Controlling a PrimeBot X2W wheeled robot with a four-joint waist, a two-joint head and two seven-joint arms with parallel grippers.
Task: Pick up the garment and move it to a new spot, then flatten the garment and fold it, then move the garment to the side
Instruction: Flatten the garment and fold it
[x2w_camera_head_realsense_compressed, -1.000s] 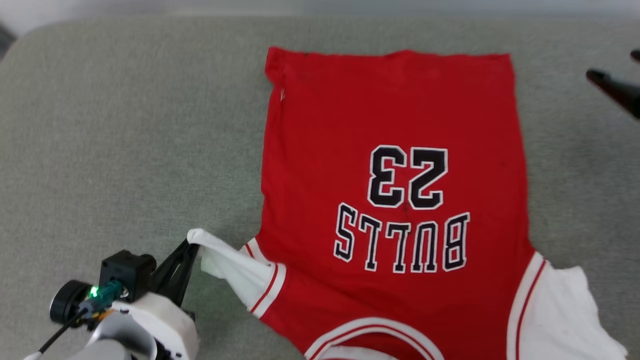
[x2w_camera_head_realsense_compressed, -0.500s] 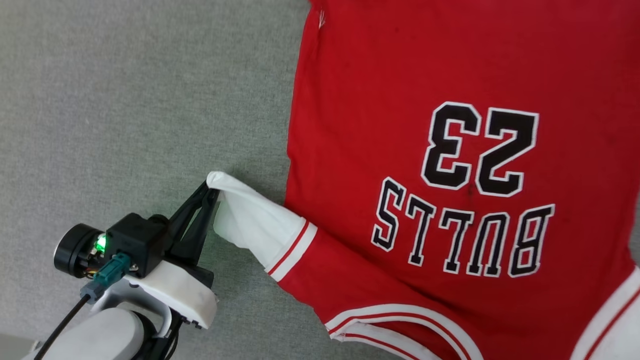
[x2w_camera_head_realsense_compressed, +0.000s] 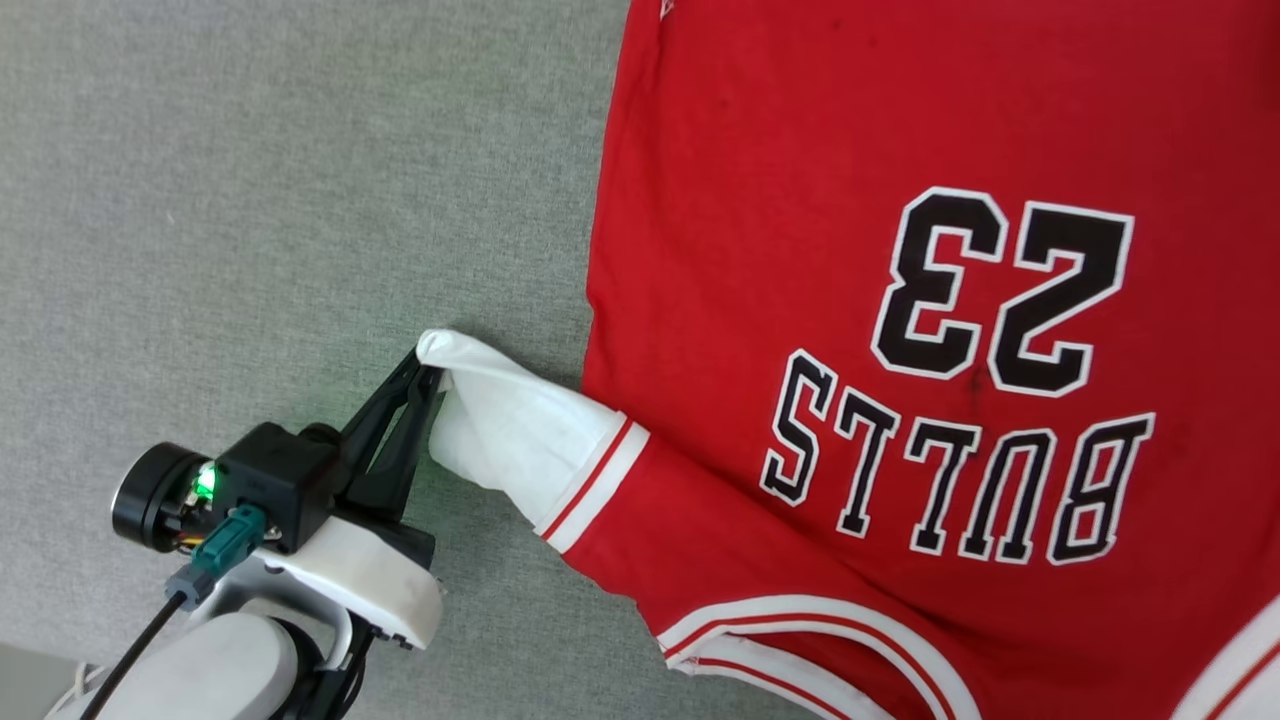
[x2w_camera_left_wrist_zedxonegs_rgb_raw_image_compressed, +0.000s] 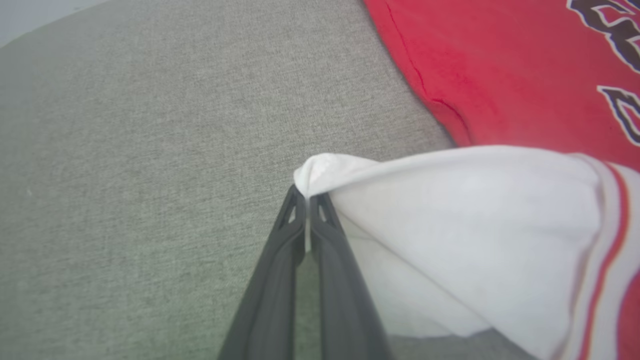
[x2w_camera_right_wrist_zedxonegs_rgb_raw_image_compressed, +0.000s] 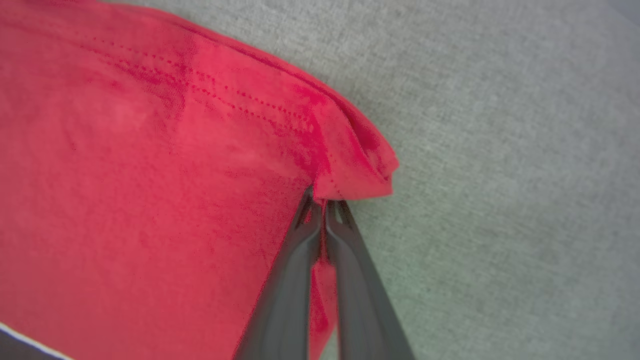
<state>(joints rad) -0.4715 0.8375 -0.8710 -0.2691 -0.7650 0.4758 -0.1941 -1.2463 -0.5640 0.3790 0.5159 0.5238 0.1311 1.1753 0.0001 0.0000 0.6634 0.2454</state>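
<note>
Pinches the limp, likely light shirt (x2w_camera_head_realsense_compressed: 900, 300) by sleeve tip (x2w_camera_head_realsense_compressed: 450, 350) (left end effector (x2w_camera_left_wrist_zedxonegs_rgb_raw_image_compressed: 307, 200)) and hem corner (x2w_camera_right_wrist_zedxonegs_rgb_raw_image_compressed: 360, 175) (right end effector (x2w_camera_right_wrist_zedxonegs_rgb_raw_image_compressed: 322, 202)).

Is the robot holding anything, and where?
Yes, the jersey: left end effector pinches the white sleeve tip, right end effector pinches a red hem corner.

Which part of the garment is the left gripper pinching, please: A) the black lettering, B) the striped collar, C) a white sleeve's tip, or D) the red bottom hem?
C: the left gripper is shut on the white sleeve tip of the garment.
</note>
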